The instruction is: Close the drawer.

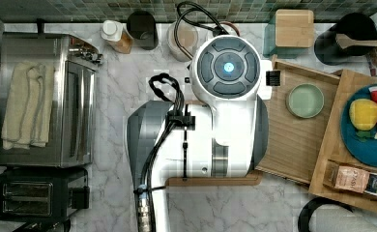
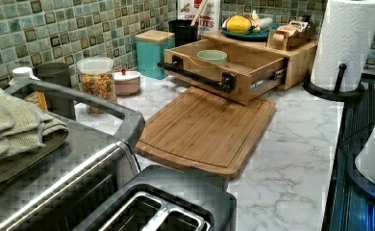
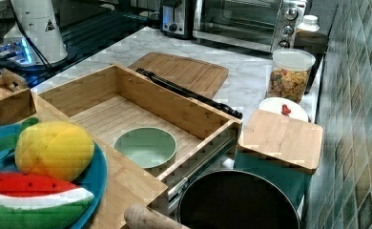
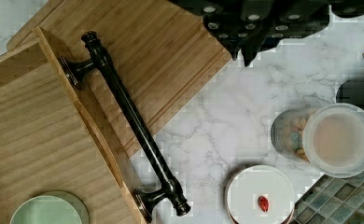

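Observation:
The drawer [image 3: 103, 117] is a shallow light-wood box pulled well out of a wooden stand [image 2: 298, 53], with its slide rail showing. A long black bar handle [image 4: 133, 123] runs along the drawer's front [image 2: 214, 83]. A pale green bowl [image 3: 145, 146] sits inside the drawer [image 1: 297, 140]. My gripper [image 4: 255, 32] hangs above the cutting board's edge and the marble counter, a short way off the handle and not touching it. In the top view the white arm [image 1: 227, 67] covers the drawer's front.
A brown cutting board [image 2: 205, 130] lies on the counter under and in front of the drawer. Beyond the handle stand a cereal jar [image 4: 339, 140] and a white lidded dish [image 4: 260, 196]. A blue plate of toy fruit [image 1: 370, 145] sits on the stand. A toaster oven [image 1: 46, 111] stands across the counter.

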Motion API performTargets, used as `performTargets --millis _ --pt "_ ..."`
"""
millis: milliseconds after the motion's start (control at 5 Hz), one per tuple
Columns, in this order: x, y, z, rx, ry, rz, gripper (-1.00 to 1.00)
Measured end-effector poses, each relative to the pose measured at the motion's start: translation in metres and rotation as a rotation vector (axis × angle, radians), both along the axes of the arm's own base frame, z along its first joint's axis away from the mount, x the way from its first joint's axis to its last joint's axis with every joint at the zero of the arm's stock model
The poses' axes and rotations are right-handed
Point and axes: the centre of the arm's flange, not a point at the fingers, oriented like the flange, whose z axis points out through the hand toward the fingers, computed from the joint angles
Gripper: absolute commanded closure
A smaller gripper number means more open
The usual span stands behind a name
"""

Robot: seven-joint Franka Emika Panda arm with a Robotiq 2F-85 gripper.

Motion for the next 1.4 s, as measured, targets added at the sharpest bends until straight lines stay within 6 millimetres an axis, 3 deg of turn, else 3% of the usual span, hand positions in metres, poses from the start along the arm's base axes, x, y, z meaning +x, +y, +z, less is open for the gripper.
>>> performTargets --millis 400,800,1400 --pt "0.003 0.0 -0.005 0.0 -0.001 0.0 1.0" --pt "0.016 -0.001 -0.029 -0.014 -0.111 0.104 1.0" --pt "0.02 0.002 -0.098 -0.078 -0.066 0.322 1.0"
